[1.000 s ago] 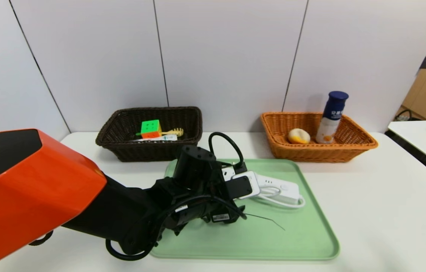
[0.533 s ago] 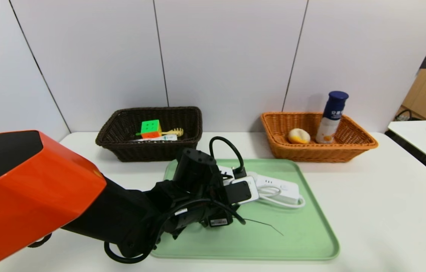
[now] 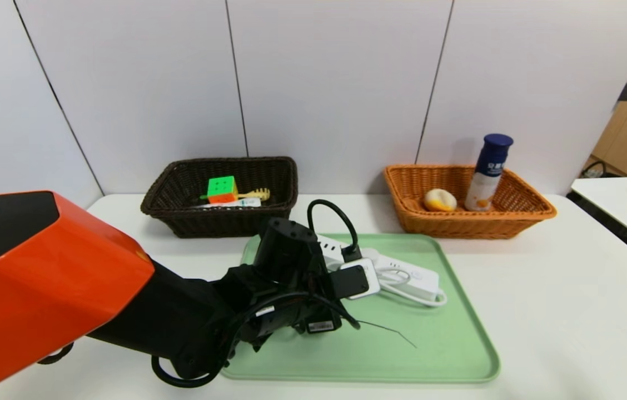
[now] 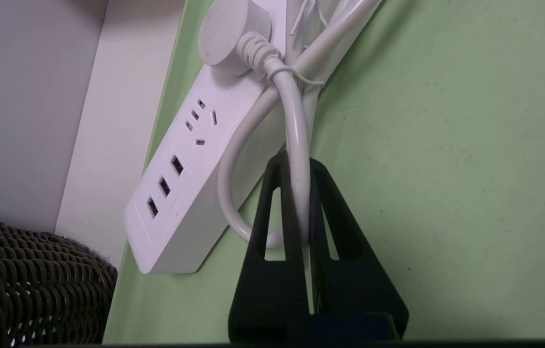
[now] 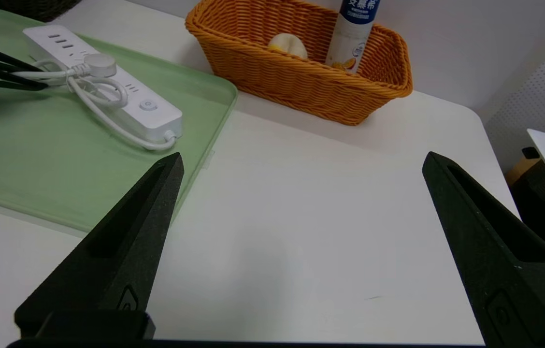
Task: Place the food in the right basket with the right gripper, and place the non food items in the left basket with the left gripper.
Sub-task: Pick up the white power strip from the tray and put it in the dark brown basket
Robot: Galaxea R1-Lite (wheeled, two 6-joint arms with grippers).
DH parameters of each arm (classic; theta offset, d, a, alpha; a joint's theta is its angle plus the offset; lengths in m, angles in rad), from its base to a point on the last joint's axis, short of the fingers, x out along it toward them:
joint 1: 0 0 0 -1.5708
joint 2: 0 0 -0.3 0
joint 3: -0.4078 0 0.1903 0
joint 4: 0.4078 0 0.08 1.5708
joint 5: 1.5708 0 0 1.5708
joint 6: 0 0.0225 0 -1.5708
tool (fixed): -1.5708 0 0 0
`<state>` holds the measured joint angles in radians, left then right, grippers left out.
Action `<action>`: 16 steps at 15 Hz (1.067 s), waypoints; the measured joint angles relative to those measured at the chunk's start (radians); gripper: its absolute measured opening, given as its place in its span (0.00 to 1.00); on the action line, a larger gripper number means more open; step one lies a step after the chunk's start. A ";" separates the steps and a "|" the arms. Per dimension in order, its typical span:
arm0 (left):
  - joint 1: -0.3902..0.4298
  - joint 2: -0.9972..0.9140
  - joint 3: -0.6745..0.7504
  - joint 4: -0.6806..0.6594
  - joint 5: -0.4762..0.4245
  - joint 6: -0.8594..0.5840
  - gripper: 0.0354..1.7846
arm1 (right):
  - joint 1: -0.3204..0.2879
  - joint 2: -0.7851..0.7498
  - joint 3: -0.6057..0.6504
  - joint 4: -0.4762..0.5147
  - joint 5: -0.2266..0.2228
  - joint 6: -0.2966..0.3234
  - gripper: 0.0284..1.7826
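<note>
Left tool (image 4: pixel 294 166) closed onto power strip (image 4: pixel 176 193) cord; green tray (image 3: pixel 447 355), white table (image 3: pixel 558 289).

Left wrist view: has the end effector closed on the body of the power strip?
No: the left end effector pinches the white cord, beside the power strip.

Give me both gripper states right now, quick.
Left gripper: shut on the cord of the power strip, over the tray.
Right gripper: open, holding nothing, above the table.
</note>
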<state>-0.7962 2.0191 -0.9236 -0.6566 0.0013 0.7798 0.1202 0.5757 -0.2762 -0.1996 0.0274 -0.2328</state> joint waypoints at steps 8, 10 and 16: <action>0.000 -0.030 -0.075 0.010 0.042 -0.078 0.04 | 0.003 0.000 0.006 0.000 0.004 0.009 0.96; 0.002 -0.050 -0.140 0.036 0.066 -0.143 0.04 | 0.005 0.001 0.014 0.001 0.004 0.009 0.96; 0.021 -0.090 -0.302 0.086 0.084 -0.251 0.04 | 0.007 0.001 0.030 0.000 0.006 0.009 0.96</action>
<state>-0.7755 1.9287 -1.2257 -0.5704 0.0855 0.5287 0.1270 0.5768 -0.2457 -0.1991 0.0330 -0.2240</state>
